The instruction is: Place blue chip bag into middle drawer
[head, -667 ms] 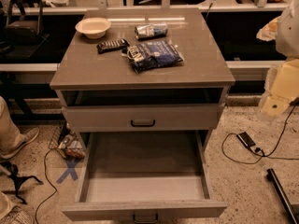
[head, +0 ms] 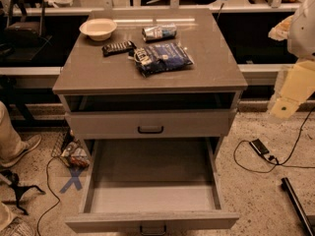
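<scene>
blue chip bag (head: 162,58) lies flat on the cabinet top (head: 216,68), near the can (head: 159,32) and snack bar (head: 118,47). middle drawer (head: 197,221) is pulled fully open below. gripper (head: 288,100) is at the right edge, well apart from the bag; open or closed: cannot tell.

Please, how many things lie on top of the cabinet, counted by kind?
bowl: 1
can: 1
snack bar: 1
chip bag: 1
Total: 4
The gripper is at the right edge of the view, beside the cabinet, touching none of them.
</scene>
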Tool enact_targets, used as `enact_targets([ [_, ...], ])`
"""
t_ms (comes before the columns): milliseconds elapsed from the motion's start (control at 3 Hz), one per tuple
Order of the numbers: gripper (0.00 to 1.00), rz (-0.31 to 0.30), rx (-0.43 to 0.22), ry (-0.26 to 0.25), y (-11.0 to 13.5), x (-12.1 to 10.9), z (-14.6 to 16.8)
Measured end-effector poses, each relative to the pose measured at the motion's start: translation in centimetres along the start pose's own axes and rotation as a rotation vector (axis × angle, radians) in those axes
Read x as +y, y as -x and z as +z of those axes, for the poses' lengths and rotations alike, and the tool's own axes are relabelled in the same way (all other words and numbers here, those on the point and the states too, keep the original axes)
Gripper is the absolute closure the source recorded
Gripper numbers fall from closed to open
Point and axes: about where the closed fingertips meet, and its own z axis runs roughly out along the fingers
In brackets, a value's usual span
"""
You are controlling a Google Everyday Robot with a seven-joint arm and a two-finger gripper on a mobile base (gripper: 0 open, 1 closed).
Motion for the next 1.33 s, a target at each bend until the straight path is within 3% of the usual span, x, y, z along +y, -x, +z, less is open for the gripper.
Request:
enact_targets([
  [333, 0.00, 0.017, -0.085, -0.033, 1.8, -3.1, 2.6],
  [667, 0.00, 0.025, -0.126, -0.045, 4.0, -5.4, 5.3],
  [1333, 0.00, 0.043, -0.163, -0.052, 12.0, -9.9, 13.0],
])
